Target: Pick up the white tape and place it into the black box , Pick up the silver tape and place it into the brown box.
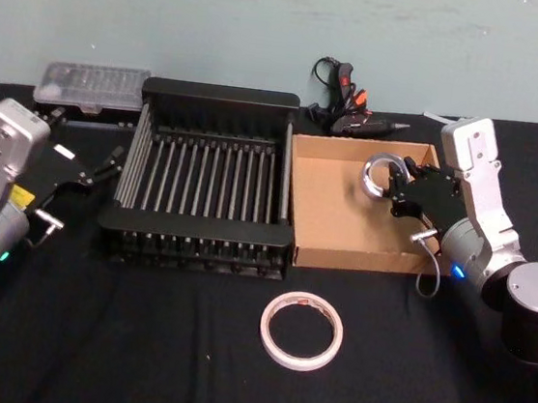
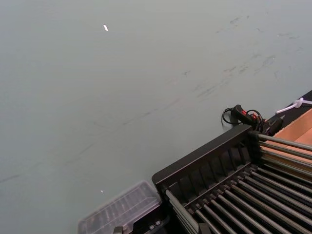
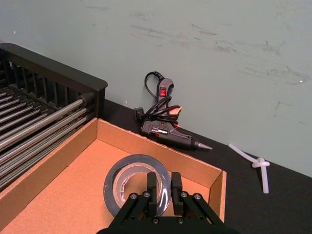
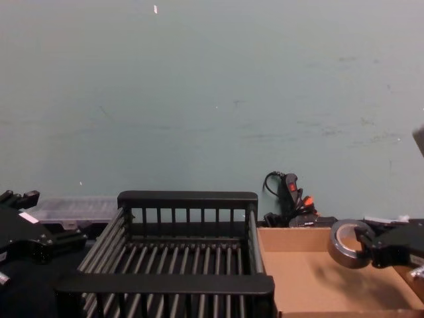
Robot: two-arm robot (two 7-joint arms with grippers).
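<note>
Nearest the robot, the white tape is lying flat on the black desk, in front of the gap between the two boxes and touching neither. Behind it to the left, the black box is sitting with its slatted floor bare, and just beside it on the right the brown box is standing with its low cardboard walls almost against the crate's rim. The right pincer is reaching in over the brown box from the right side, its fingers pinching the wall of the silver tape, one finger inside the ring and one outside; the roll is hanging tilted above the cardboard floor near the box's far right corner, clear of the bottom in the chest view. The left pincer is resting to the left of the black box, near its left rim, with its fingers wide open and gripping nothing. Farther back, against the pale green wall, a clear plastic case is lying behind the crate's left corner, and a black glue gun with its coiled cord is lying behind the brown box, with a white twisted cord a little to its right.
</note>
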